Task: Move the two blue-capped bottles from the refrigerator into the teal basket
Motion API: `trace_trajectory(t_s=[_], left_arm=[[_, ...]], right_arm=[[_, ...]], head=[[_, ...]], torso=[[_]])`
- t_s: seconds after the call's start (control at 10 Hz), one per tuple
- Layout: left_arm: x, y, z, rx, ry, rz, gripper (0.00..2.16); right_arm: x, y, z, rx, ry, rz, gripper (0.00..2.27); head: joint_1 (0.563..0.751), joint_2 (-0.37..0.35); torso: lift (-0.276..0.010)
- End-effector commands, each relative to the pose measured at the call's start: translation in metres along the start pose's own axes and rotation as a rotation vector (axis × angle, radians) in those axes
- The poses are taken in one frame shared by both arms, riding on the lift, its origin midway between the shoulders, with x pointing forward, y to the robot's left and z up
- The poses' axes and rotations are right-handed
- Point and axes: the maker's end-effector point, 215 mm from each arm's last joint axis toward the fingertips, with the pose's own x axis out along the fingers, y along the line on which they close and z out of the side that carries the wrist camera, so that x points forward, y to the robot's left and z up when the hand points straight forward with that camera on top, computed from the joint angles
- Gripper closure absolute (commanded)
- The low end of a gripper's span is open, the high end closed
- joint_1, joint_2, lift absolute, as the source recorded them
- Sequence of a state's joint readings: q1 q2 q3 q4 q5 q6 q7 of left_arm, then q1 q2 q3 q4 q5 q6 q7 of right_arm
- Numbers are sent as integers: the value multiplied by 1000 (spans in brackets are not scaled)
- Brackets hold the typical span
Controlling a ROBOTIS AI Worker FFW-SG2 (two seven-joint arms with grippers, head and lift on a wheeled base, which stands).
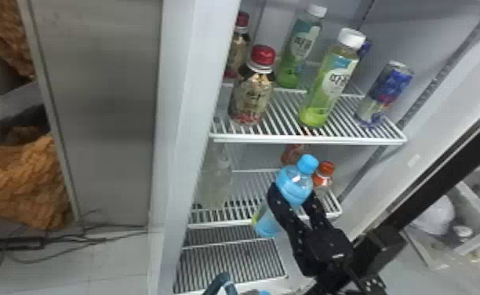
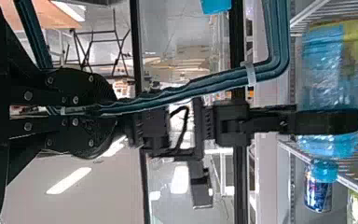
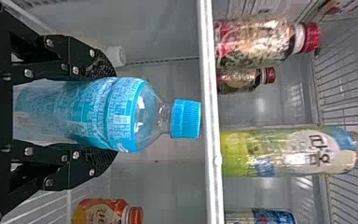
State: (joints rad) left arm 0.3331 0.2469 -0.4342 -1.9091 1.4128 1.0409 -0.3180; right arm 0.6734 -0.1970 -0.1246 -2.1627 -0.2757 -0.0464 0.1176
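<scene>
With the blue-capped clear plastic bottle (image 3: pixel 116 114) grasped in the right black fingers (image 3: pixel 91 163) near the middle white wire shelf (image 1: pixel 227 223), draw outward before lowering; steady the teal basket handle (image 2: pixel 214 81), clenched in the left fingers (image 2: pixel 86 84).

This looks like a lab, though the views don't settle it: a black robot arm (image 1: pixel 335 279) beside a display-style refrigerator (image 1: pixel 180 117), drink bottles (image 1: pixel 325 86) on wire shelves (image 1: pixel 310 139), loose cables (image 1: pixel 62 238) across pale floor tiles (image 1: pixel 113 261), and bright ceiling lights (image 2: pixel 69 181).
</scene>
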Motion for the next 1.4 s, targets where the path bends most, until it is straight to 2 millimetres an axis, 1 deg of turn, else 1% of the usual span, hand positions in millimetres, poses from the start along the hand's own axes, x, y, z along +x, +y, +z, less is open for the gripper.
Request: trace_trajectory(t_s=[0.0,0.2,0.5,0.8,0.9,1.0,1.1,1.3], left_arm=[[0,-1,0,1,0,-2,1082],[0,0,-1,-2,0,-2,1082],[-1,0,0,0,-3,1,1082],[-2,3,0,-3,-4,5,1082],[-2,3,0,-3,-5,6,1082],[-3,3,-1,-3,-2,7,1082],[-3,3,-1,-1,-2,7,1082],[-3,4,-1,-4,-3,11,1082]], right_arm=[[-18,7,6,8,31,13,756],[-41,21,11,9,96,55,756],[-69,28,12,-22,207,89,756],[-94,29,-1,-66,342,139,756],[-98,34,4,-69,354,150,756],[-105,40,3,-63,382,164,756],[-115,48,-3,-47,432,186,756],[-139,63,-24,7,538,225,756]], head=[[695,-350],[695,-350],[695,-350],[695,-350],[695,-350],[695,-350],[695,-350],[695,-350]], torso=[[-151],[-151],[-151],[-151],[-151],[-151],[-151],[-151]])
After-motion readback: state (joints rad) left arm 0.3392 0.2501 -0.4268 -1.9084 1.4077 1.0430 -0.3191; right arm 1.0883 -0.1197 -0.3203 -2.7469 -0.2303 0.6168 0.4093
